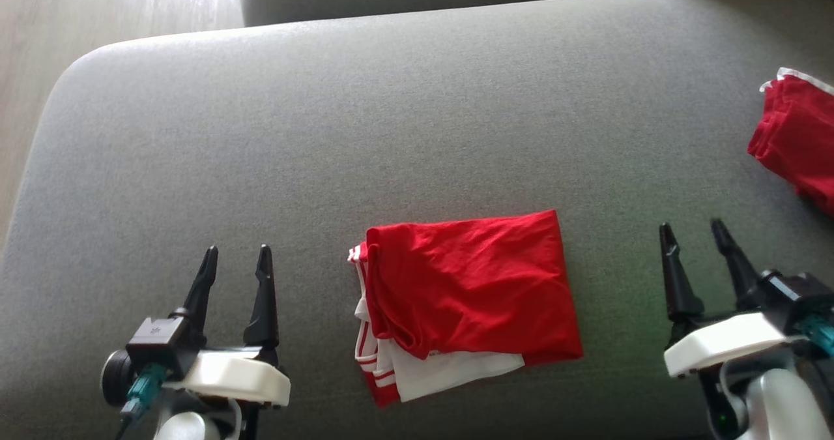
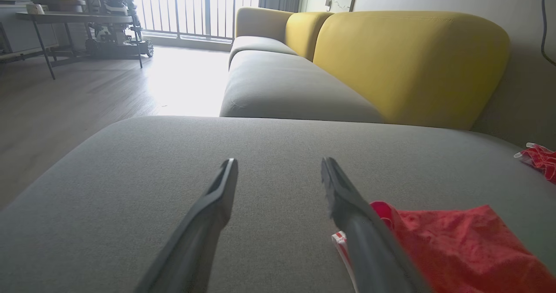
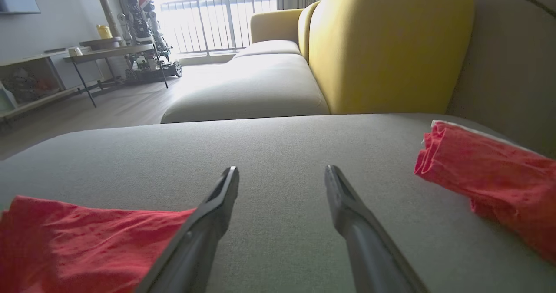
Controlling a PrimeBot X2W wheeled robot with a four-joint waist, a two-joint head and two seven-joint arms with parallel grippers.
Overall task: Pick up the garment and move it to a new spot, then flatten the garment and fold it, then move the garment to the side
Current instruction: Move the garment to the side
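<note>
So the second red piece [image 1: 798,140] over on the right is cut off by the edge of the head view, and I can't tell what it is or how it's folded. It sits well apart from the garment [image 1: 466,296], which lies folded near the front of the grey cushion [image 1: 326,133], between the two grippers and touching neither. Some white fabric [image 1: 456,371] and striped trim [image 1: 365,355] poke out at its lower left; whatever's inside the fold is hidden.

The left gripper [image 1: 236,251] is off to its left and the right gripper [image 1: 690,225] off to its right. Both have their fingers spread wide with nothing between them.

In the left wrist view one finger [image 2: 354,223] covers the garment's near corner. In the right wrist view a finger [image 3: 204,223] does the same on the other side.

Further back there's a yellow sofa back [image 2: 408,63], a table [image 2: 74,17] and some wheeled machine [image 2: 115,19] by the bright window [image 2: 195,11], too washed out to make out.
</note>
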